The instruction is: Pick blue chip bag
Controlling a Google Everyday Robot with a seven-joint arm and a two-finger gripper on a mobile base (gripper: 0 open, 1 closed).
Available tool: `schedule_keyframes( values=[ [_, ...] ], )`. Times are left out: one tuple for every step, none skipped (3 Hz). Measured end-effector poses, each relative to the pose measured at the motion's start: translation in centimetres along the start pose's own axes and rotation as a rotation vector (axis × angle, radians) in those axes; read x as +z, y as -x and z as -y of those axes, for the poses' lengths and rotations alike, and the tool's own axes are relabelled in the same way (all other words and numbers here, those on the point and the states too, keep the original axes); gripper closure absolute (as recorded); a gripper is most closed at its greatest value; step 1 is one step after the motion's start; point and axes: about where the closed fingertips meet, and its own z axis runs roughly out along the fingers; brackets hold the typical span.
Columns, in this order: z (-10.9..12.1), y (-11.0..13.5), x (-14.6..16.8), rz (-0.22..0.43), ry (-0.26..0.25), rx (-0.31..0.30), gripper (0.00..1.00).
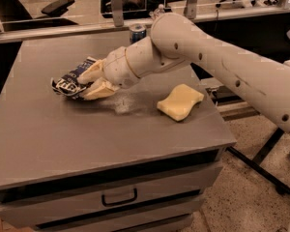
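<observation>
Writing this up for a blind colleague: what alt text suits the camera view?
A white robot arm's gripper grips a crinkly dark-blue chip bag on a grey cabinet top; a pale yellow sponge lies nearby, a blue drink can behind.

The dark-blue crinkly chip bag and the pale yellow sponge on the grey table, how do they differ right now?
The dark-blue crinkly chip bag is dark, wrinkled and carries white lettering; the pale yellow sponge is plain and smooth-sided. The bag lies at the left with the gripper at its right end; the sponge lies further right, apart from the gripper, with nothing touching it. Both rest on the grey table.
</observation>
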Motion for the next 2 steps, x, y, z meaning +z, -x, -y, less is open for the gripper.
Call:
schedule_keyframes(
  values=[
    [0.6, -0.4, -0.4, -0.007, -0.024, 0.015, 0.93],
    [2.3, 0.8, -1.6, 0.014, -0.075, -0.024, 1.0]
  ],
)
